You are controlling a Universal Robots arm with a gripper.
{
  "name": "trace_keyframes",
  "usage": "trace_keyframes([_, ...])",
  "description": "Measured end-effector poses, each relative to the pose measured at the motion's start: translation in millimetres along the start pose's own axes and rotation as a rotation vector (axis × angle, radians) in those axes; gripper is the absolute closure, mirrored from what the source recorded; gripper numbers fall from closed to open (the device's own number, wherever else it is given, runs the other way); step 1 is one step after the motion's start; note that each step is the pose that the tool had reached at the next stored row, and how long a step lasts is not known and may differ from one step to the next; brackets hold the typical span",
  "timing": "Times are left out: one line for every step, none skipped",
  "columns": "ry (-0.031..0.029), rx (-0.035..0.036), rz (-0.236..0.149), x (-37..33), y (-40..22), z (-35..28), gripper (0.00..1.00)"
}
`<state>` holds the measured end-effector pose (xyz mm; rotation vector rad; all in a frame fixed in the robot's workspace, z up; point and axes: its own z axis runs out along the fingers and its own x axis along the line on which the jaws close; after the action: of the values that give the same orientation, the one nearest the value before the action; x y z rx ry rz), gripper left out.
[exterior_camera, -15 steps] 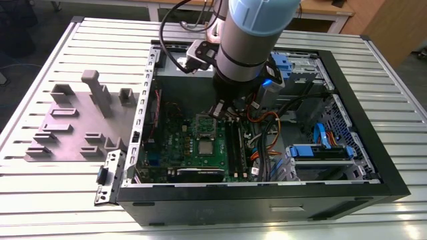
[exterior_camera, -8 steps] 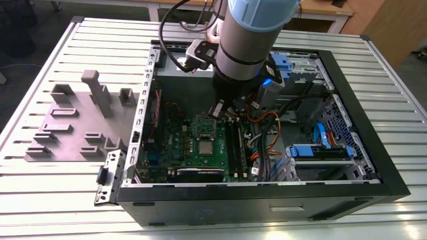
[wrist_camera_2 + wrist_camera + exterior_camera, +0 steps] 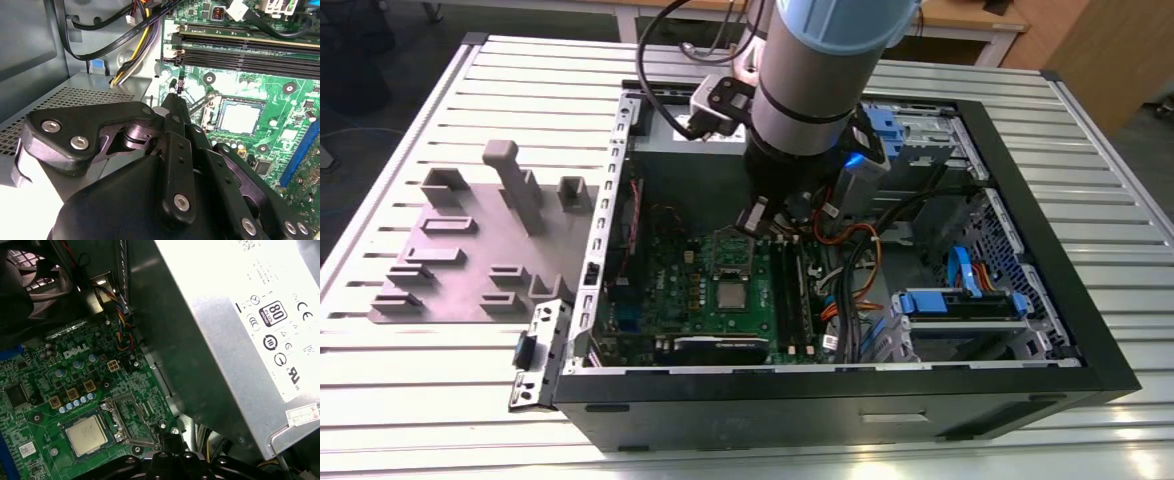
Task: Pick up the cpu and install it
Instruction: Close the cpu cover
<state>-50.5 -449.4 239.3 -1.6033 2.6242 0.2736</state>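
The cpu (image 3: 732,293) already sits flat in its socket on the green circuit board (image 3: 670,300), inside the open computer case (image 3: 1067,330). In both wrist views the chip (image 3: 242,116) (image 3: 87,434) lies squarely in the frame, with the metal retention bracket (image 3: 131,421) swung open right beside it. The end effector (image 3: 172,102) hangs just above the board, next to the socket, its fingers pressed together on nothing. So, as I judge it, the placing is done; the bracket over the cpu is not yet closed.
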Motion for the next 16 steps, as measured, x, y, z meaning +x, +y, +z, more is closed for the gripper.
trace_keyframes([0.0008, 0.0005, 0.000, 0.0, 0.1, -0.4, 0.89])
trace_keyframes([0.0015, 0.0008, 0.000, 0.0, 0.3, -0.8, 0.89])
trace_keyframes([0.0022, 0.0011, 0.000, 0.0, 0.5, -1.3, 0.89])
trace_keyframes([0.0026, 0.0013, 0.000, 0.0, 0.6, -1.7, 0.89])
trace_keyframes([0.0028, 0.0015, 0.000, 0.0, 0.8, -2.1, 0.89])
trace_keyframes([0.0031, 0.0017, 0.000, 0.0, 0.8, -2.3, 0.89])
trace_keyframes([0.0034, 0.0019, 0.000, 0.0, 0.9, -2.4, 0.89])
trace_keyframes([0.0037, 0.0021, 0.000, -0.1, 0.9, -2.5, 0.89])
trace_keyframes([0.0041, 0.0021, 0.000, 0.0, 1.0, -2.7, 0.89])
trace_keyframes([0.0042, 0.0022, 0.000, 0.0, 1.0, -2.9, 0.89])
trace_keyframes([0.0043, 0.0022, 0.000, 0.0, 1.1, -3.1, 0.89])
trace_keyframes([0.0043, 0.0022, 0.000, -0.1, 1.2, -3.3, 0.89])
trace_keyframes([0.0044, 0.0023, 0.000, -0.1, 1.2, -3.4, 0.89])
trace_keyframes([0.0044, 0.0023, 0.000, -0.1, 1.2, -3.6, 0.89])
trace_keyframes([0.0045, 0.0024, 0.000, -0.1, 1.3, -3.8, 0.89])
trace_keyframes([0.0046, 0.0024, 0.000, -0.1, 1.3, -4.0, 0.89])
